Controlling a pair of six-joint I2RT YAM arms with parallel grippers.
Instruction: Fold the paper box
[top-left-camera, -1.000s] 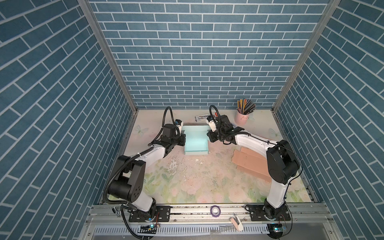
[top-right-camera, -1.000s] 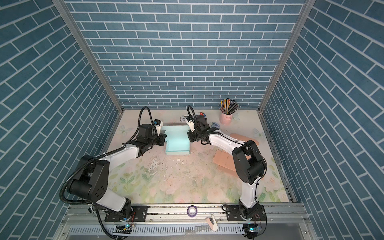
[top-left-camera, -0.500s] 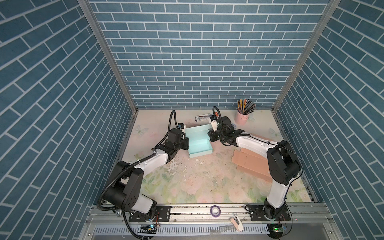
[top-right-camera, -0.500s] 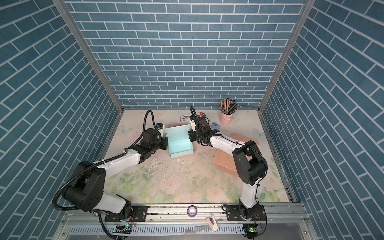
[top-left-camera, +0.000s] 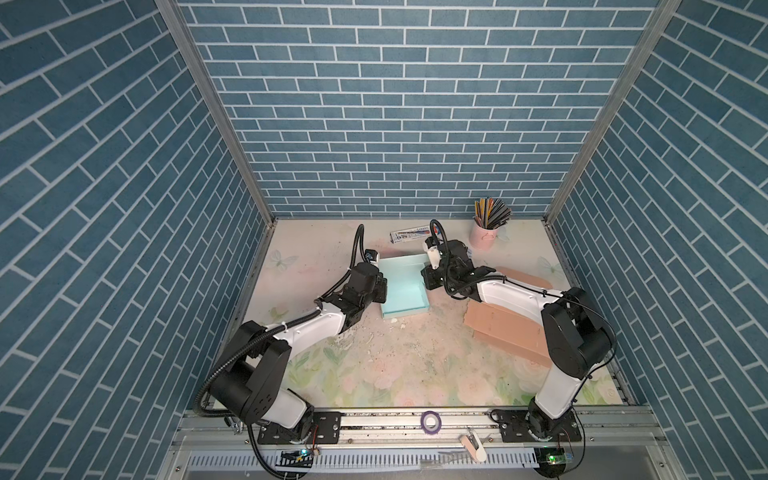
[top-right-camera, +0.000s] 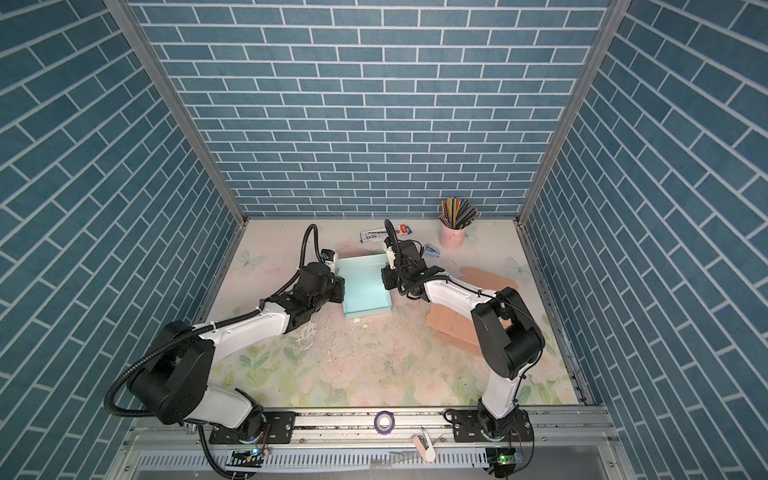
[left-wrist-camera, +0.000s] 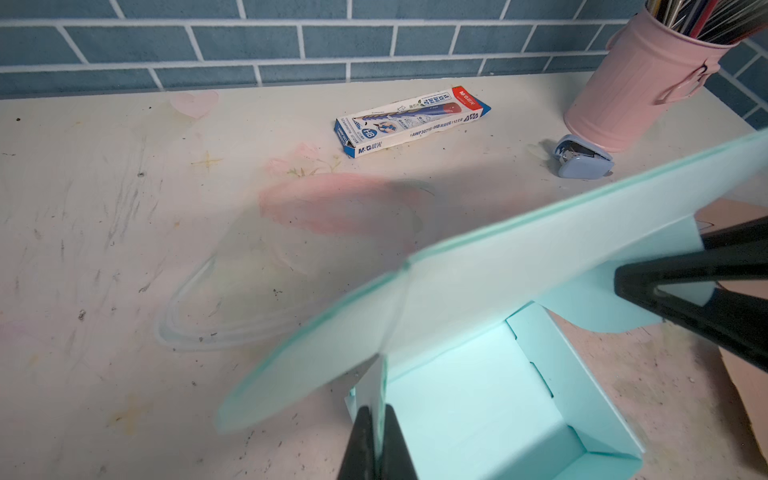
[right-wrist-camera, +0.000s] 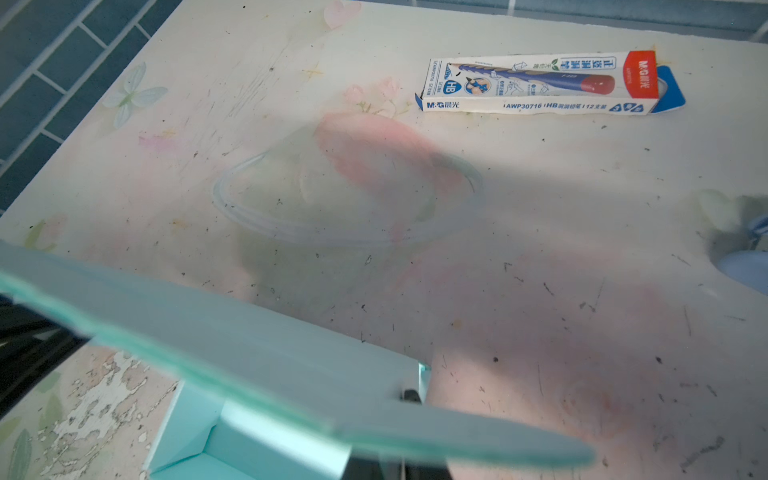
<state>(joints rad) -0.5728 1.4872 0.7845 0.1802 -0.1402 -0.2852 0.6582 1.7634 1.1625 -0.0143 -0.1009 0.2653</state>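
The paper box is light teal and stands open on the table's far middle, between both arms. My left gripper is at its left wall. In the left wrist view that gripper is shut on the thin side wall. My right gripper is at the right wall. In the right wrist view it is mostly hidden under the blurred lid flap, its dark fingers pinching the wall. The flap leans over the box's far end.
A pink cup of pencils and a pencil carton stand near the back wall. A small blue stapler lies beside the cup. Flat brown cardboard lies under the right arm. A purple tape roll sits on the front rail.
The box has shifted right and toward the front, turning slightly, with both grippers still on its side walls. The left arm has followed it to the right.
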